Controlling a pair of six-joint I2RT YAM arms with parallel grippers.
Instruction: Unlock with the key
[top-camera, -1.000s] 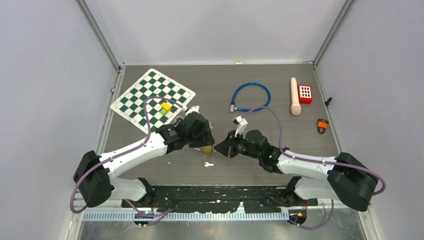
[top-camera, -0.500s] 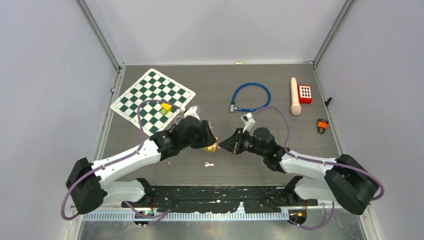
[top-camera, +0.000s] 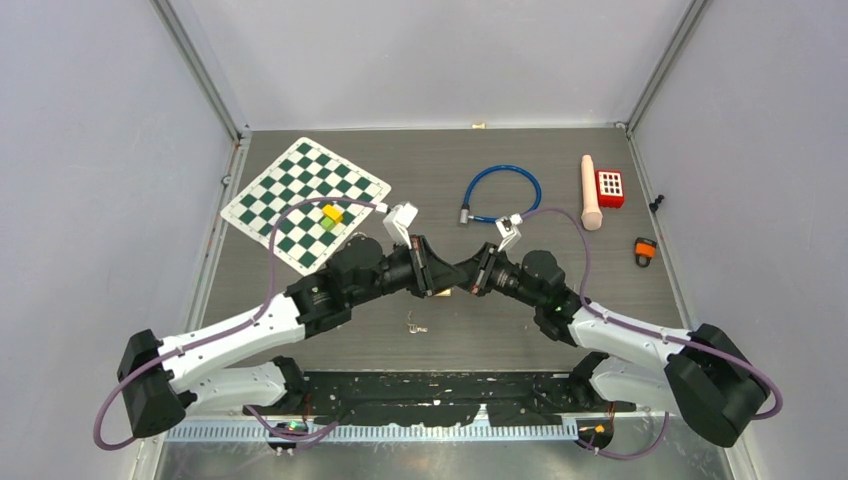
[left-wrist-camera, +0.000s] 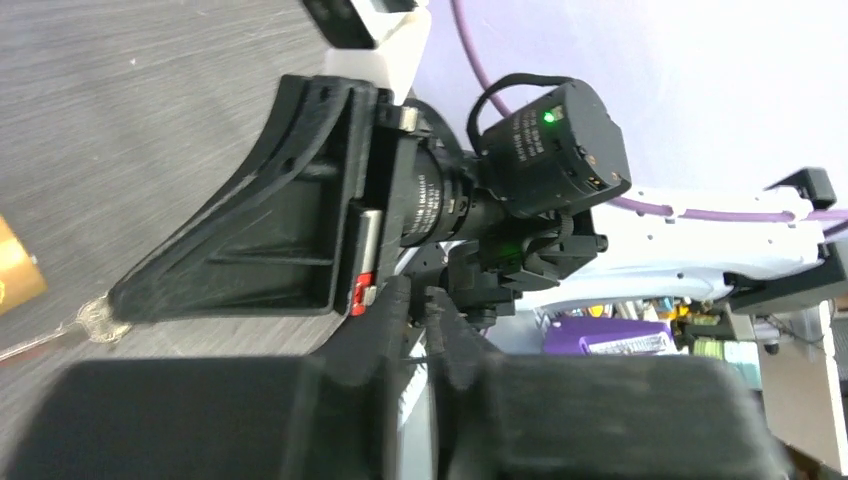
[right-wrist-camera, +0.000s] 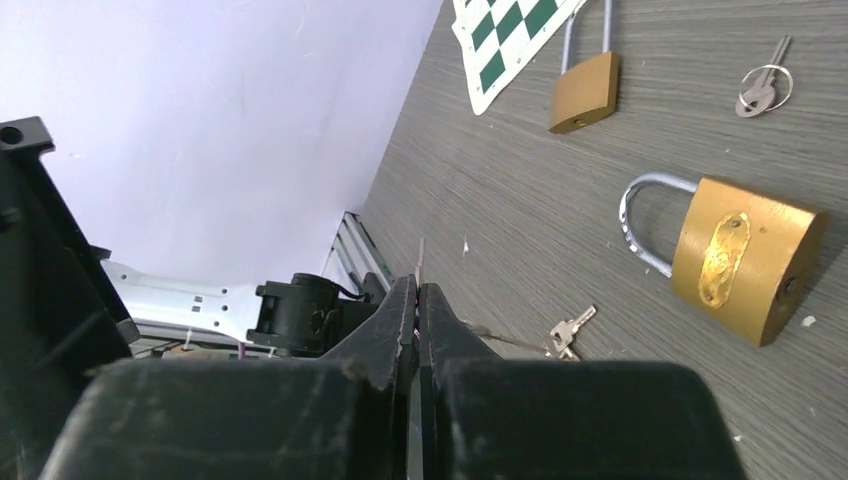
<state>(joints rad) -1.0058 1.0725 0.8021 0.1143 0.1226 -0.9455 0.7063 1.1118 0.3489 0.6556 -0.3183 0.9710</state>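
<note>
**Top external view.** The left gripper (top-camera: 446, 282) and the right gripper (top-camera: 468, 279) meet tip to tip over the middle of the tabletop (top-camera: 620, 265), somewhat nearer its near edge than its far one. Loose keys (top-camera: 413, 322) lie just on the near side of them. The chessboard (top-camera: 300, 190) sits toward the far left corner, and a blue cable loop (top-camera: 503, 193) lies by the far edge. We see no container in any view, so nothing lies inside anything.

**Left wrist view.** The left fingers (left-wrist-camera: 390, 315) are slightly apart with nothing between them. The body of the right gripper fills the frame close ahead.

**Right wrist view.** The right claw is pressed together on a thin metal sliver. We take this to be the key (right-wrist-camera: 420, 262) seen edge-on, though the view is too narrow to be sure. The large padlock (right-wrist-camera: 745, 258) lies flat on open tabletop, apart from both claws. A smaller padlock (right-wrist-camera: 585, 90) lies just beside the chessboard's edge, with a ringed key (right-wrist-camera: 762, 88) near it.

**Hazards.**
- The large padlock is unheld, so we judge that a push from the key would slide it rather than enter the keyway.
- The slim pinch may let the key twist.
- The crowded claws may collide.
- With two padlocks present, the key may not match the one it is tried in.
</note>
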